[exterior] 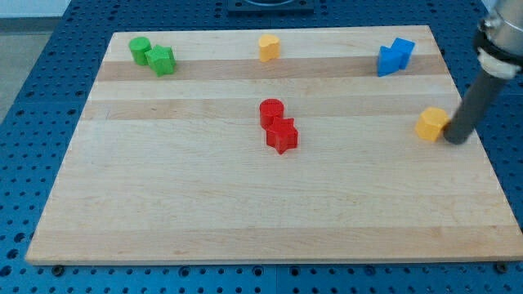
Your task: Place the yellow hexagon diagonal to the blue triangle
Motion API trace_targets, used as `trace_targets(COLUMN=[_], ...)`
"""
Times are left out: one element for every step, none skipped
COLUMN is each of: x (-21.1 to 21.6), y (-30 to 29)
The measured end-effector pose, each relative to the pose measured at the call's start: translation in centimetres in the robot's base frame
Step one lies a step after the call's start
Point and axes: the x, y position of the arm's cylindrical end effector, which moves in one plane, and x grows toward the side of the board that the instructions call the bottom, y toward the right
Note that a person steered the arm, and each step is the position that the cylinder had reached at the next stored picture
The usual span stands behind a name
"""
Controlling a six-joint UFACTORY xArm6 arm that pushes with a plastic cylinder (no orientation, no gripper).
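The yellow hexagon (431, 123) lies near the board's right edge, about mid-height. My tip (457, 139) stands just to its right, touching or nearly touching it. Two blue blocks sit together at the view's top right. The lower left one looks like the blue triangle (403, 48), and a second blue block (387, 63) touches it at its upper right. The hexagon is below and to the right of the blue pair, well apart from it.
A yellow heart-like block (269, 47) sits at top centre. A green cylinder (140, 50) and a green star (163, 60) sit at top left. A red cylinder (271, 111) touches a red star (282, 136) at the centre. The wooden board (204, 212) ends just right of my tip.
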Motion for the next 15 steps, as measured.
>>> trace_targets(x=[-0.3, -0.3, -0.3, -1.5, -1.2, 2.6, -0.6, -3.4, -3.4, -3.4, -3.6, -4.6, -5.9, -7.2, -8.1], y=[-1.9, -3.2, -4.8, -6.7, -6.4, -2.0, -1.1, -1.1, -1.1, -1.4, -2.4, -4.0, -5.7, -7.7, -9.9])
